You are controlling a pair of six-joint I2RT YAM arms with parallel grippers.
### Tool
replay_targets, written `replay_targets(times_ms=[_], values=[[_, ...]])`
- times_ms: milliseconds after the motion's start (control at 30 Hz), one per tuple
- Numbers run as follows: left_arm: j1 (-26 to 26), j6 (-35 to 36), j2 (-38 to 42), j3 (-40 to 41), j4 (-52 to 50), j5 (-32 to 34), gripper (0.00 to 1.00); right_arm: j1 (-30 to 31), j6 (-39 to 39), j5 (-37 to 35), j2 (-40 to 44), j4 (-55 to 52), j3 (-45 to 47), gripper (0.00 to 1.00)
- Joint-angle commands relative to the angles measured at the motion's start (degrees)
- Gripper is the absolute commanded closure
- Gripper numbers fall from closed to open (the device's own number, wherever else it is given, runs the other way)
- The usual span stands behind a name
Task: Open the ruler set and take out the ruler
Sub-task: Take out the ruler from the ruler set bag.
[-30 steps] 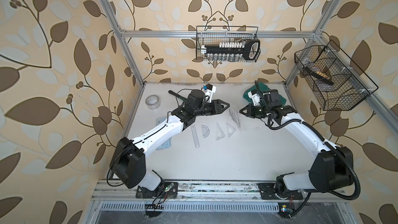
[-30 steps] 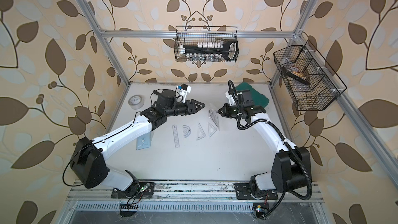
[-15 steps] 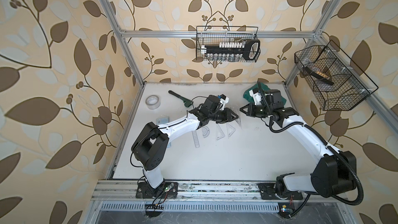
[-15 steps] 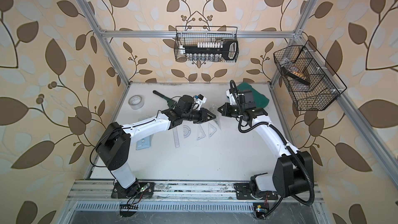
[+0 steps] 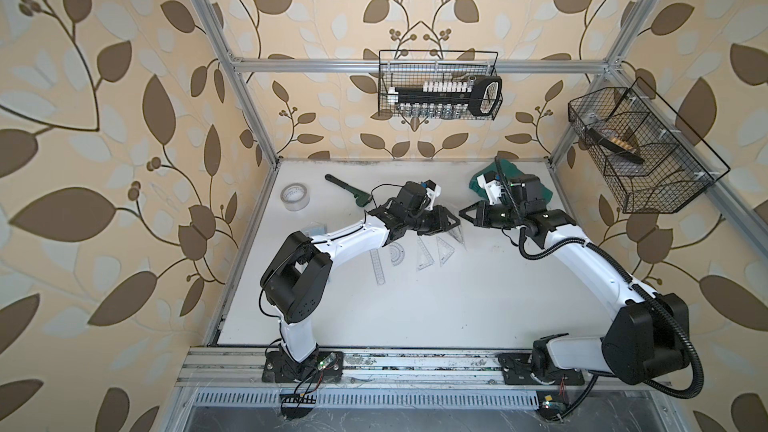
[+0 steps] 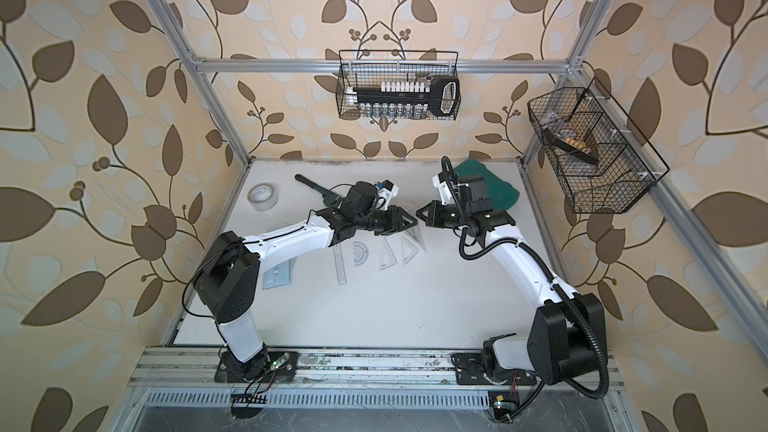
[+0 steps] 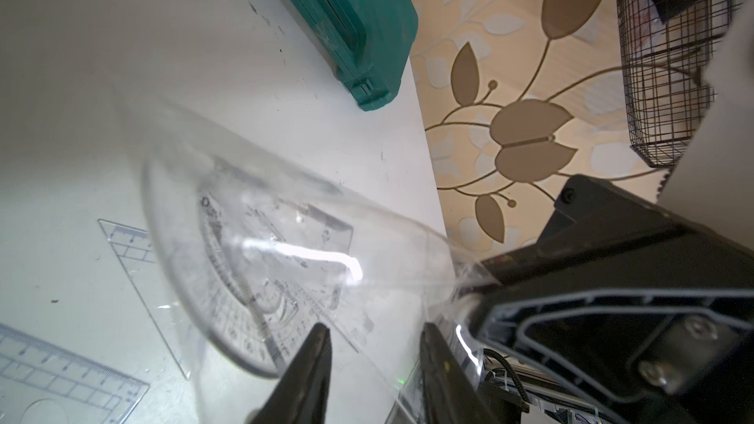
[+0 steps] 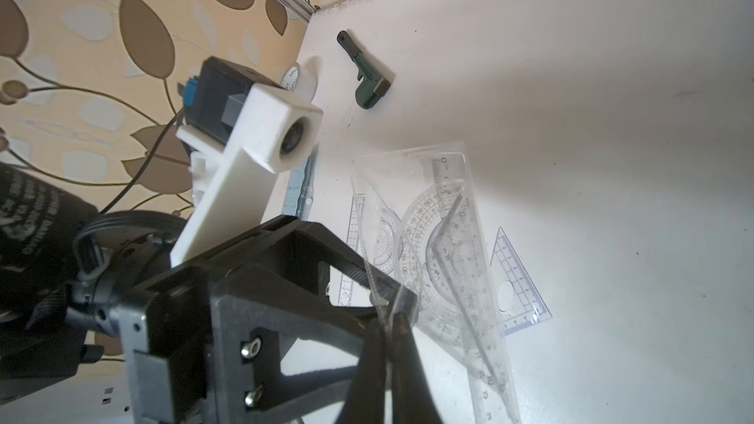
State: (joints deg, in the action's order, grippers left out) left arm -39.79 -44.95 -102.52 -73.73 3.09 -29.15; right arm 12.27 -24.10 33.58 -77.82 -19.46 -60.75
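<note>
Clear sleeve, pinched by right claw, blurs the rulers inside.

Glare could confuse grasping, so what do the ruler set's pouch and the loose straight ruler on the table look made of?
The pouch: thin clear plastic film, glossy, likely soft. It wrinkles, carries a bright glare streak, and printed scales show through. The straight ruler: clear plastic, seemingly stiff and flat, with printed dark graduations; the white table shows through.

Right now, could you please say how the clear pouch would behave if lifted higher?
Probably floppy: the pouch creases where the right gripper pinches it. Likely slippery, given its glossy glare. The protractor inside could slide.
</note>
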Motion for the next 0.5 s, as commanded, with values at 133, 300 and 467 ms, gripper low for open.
replay_targets(times_ms=[133,300,467], values=[[-0.70,3.80,-0.49,-3.94,-3.14,3.18,0.54,0.50,0.72,3.72,1.12,2.57,0.77,1.00],[-0.87,4.92,-0.49,-4.16,-4.55,5.29,0.57,0.73,0.63,3.57,1.17,2.59,0.30,1.00],[-0.93,5.92,-0.96,-4.84,-6.56,6.67,0.63,1.27,0.81,2.46,1.23,2.16,0.11,1.00]])
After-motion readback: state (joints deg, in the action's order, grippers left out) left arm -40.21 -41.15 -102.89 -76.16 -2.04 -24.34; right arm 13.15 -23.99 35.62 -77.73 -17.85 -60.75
